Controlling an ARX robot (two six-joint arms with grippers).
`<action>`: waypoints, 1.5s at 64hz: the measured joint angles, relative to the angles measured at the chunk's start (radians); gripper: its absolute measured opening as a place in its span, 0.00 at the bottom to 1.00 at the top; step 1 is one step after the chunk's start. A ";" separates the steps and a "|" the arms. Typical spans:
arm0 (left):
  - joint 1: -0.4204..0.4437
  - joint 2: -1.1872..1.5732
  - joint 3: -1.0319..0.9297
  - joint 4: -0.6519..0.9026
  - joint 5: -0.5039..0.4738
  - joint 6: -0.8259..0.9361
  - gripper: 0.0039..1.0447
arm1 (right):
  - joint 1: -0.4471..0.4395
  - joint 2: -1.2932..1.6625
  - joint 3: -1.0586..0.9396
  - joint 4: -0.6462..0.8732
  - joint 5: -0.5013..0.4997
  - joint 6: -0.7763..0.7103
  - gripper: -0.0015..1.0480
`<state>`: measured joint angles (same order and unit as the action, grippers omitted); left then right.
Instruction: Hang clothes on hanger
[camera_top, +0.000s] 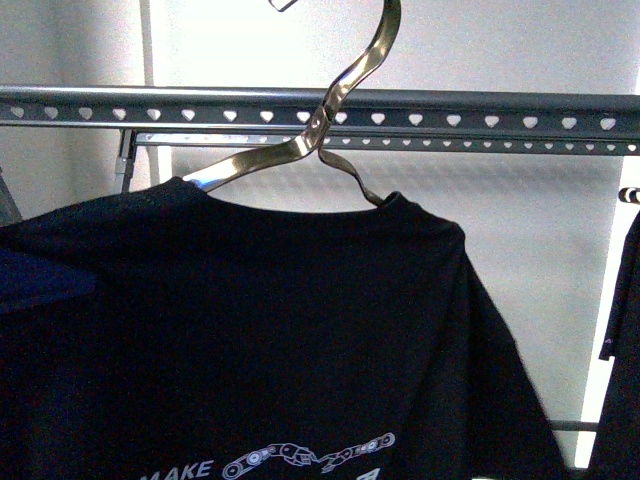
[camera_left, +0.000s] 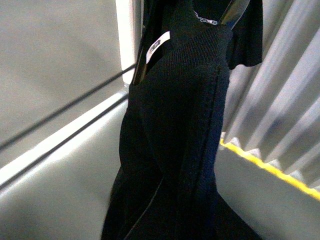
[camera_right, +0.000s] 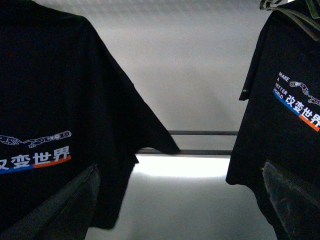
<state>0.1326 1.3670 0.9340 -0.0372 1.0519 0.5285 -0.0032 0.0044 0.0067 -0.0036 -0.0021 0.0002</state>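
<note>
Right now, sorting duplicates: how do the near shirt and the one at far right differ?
The near T-shirt fills the front view; the far T-shirt is an edge strip. The near one's metal coat hanger shows plainly; the far one's barely shows. Both are black with the same print.

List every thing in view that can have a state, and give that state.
T-shirt: draped on the clothes hanger.
Clothes hanger: inside the collar, hook up above the rack rail.
Rack rail: level, behind the hook.
Second T-shirt: hanging.
Right pincer: open, holding nothing.
Left pincer: hidden by black cloth, state unclear.
</note>
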 joint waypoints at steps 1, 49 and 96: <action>0.000 0.010 0.011 0.000 0.000 0.015 0.04 | 0.000 0.000 0.000 0.000 0.000 0.000 0.93; -0.291 0.404 0.449 0.100 -0.250 0.595 0.04 | 0.000 0.000 0.000 0.000 0.000 0.000 0.93; -0.298 0.404 0.441 0.142 -0.268 0.640 0.04 | -0.310 0.310 0.121 0.037 -0.597 -0.086 0.93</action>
<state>-0.1654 1.7714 1.3746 0.1047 0.7841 1.1683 -0.3134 0.3141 0.1276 0.0334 -0.5995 -0.0860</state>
